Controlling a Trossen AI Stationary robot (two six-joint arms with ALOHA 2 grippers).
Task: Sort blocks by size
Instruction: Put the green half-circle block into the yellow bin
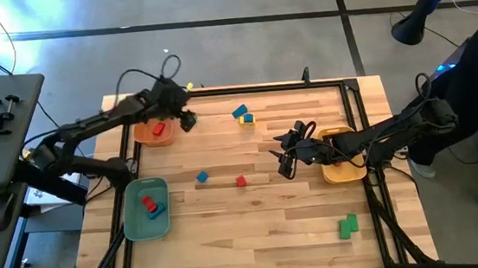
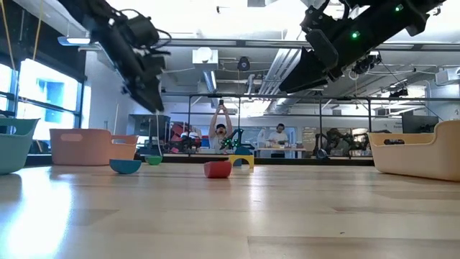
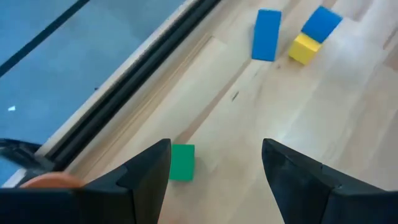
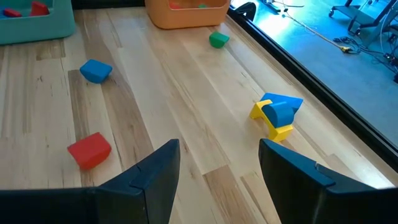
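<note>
while my left pincer (image 3: 214, 180) hangs open and empty above a green block (image 3: 182, 162) near the orange tray (image 1: 154, 133), my right pincer (image 4: 217, 163) hovers open and empty over the bench (image 1: 255, 215).

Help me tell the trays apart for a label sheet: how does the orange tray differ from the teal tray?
The orange tray sits at the table's far side under the left arm; the teal tray sits nearer the front edge. The orange tray shows one red block; the teal tray shows a red block and a blue block. The teal tray looks longer. Both are on the table's left side.
</note>
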